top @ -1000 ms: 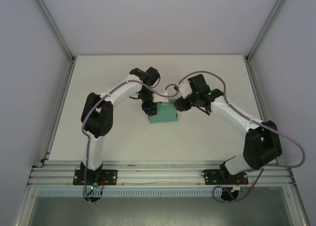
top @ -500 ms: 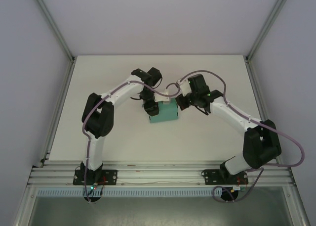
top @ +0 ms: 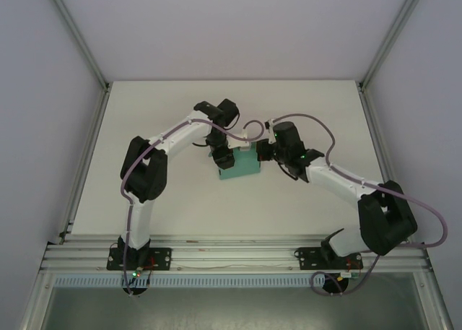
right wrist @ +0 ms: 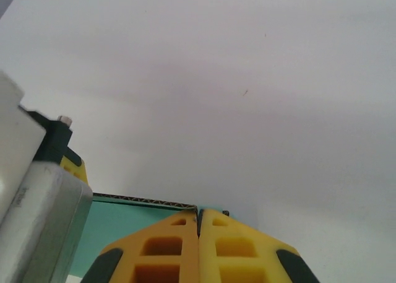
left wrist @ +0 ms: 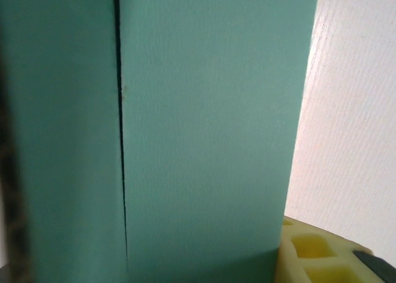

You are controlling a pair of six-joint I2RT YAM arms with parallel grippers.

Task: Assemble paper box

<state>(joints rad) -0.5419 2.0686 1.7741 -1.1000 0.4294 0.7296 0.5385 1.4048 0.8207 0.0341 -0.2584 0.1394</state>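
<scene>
The paper box (top: 244,168) lies mid-surface (top: 173,200), clamped at its left end by the half-spread left gripper (top: 219,158), presumably to be steadied. The right gripper (right wrist: 198,210), fully closed and empty, is set against the right end, likely to press a flap.

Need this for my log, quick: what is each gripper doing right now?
Left gripper: closed on the green box, holding its left end.
Right gripper: shut, fingers pressed together, holding nothing.
</scene>
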